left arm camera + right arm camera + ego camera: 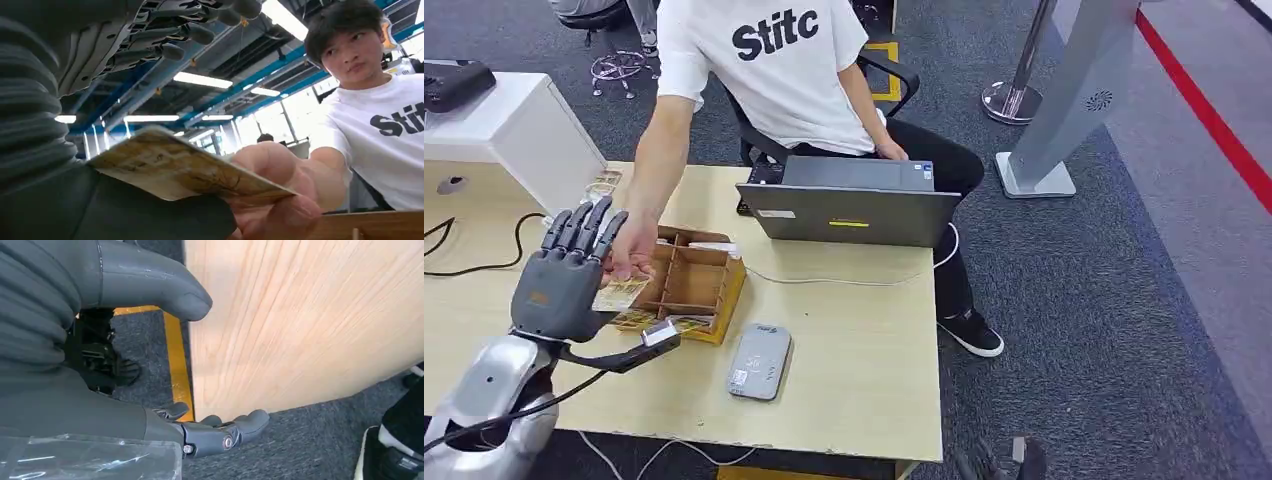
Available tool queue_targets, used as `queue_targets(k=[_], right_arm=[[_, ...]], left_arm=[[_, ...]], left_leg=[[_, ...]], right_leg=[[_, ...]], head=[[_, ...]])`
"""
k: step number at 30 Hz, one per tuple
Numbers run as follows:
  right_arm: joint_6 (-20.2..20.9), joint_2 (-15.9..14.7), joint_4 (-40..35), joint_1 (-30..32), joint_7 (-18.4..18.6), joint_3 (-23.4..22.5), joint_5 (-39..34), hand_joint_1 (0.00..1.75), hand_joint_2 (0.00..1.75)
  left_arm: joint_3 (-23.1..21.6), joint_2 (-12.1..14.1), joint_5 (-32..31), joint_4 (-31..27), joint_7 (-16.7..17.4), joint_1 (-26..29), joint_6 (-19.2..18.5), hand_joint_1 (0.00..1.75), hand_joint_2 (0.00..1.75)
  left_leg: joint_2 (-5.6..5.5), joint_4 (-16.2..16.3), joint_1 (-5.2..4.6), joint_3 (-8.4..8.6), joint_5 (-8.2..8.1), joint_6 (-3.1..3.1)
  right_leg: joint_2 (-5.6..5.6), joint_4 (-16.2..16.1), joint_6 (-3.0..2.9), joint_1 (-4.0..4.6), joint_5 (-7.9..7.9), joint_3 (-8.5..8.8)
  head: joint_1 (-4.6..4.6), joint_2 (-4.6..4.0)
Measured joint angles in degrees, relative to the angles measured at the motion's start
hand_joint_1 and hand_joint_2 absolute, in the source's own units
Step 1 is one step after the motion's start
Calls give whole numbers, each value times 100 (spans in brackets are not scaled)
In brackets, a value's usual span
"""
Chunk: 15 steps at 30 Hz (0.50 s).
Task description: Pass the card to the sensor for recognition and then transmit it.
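1. The left robot hand [564, 275] is raised above the left part of the tabletop [854, 340], palm side toward the seated person [774, 70], its fingers [584, 228] straight and spread upward.

2. The card [621, 294] lies flat at the base of that robot hand, beside its thumb. In the left wrist view the card [185, 172] rests on the thumb, but whether the thumb pinches it against anything cannot be told.

3. The person's hand [632, 250] holds the far end of the same card; in the left wrist view their fingertips [272, 165] clamp that end. The card seems to be shared between the two hands, so the handover looks unfinished.

4. The card's long axis runs from the robot's palm out toward the person, roughly level, over the near edge of the wooden tray [692, 283].

5. The grey sensor [759, 361] lies flat on the tabletop, to the right of the left robot hand and nearer the robot, just past the tray. The coming move likely turns on carrying the card rightward and down to it.

6. The left robot hand is by far the nearer to both card and sensor. The right robot hand [210, 432] hangs beside the tabletop edge [300, 325] over grey carpet, fingers loosely curled, holding nothing.
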Motion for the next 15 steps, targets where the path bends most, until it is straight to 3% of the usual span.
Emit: queue_targets(k=[2,3,4,5,15], right_arm=[[-57,15,9,-13,-24,48,26,0,175],[-79,20,15,-17,-28,81,42,0,175],[-94,26,15,-17,-33,118,61,0,175],[-94,31,17,-18,-33,144,61,0,175],[-33,46,24,-17,-30,275,-70,0,175]], left_arm=[[-104,83,-309,0,146,-40,39,0,175],[-135,114,-437,0,201,-50,90,10,175],[-155,127,-491,0,227,-53,138,155,175],[-170,133,-513,0,245,-53,171,175,175],[-216,155,-461,13,196,-45,312,175,175]], left_leg=[[0,0,0,0,0,0],[0,0,0,-1,0,0],[0,0,0,-1,0,0],[0,0,0,-2,0,0],[-1,0,0,-5,0,0]], right_leg=[[0,0,0,0,0,0],[0,0,0,0,0,0],[0,0,0,0,0,0],[0,0,0,0,0,-1],[-1,0,0,0,0,-3]], head=[[0,0],[0,-2],[0,0],[-2,0],[0,0]])
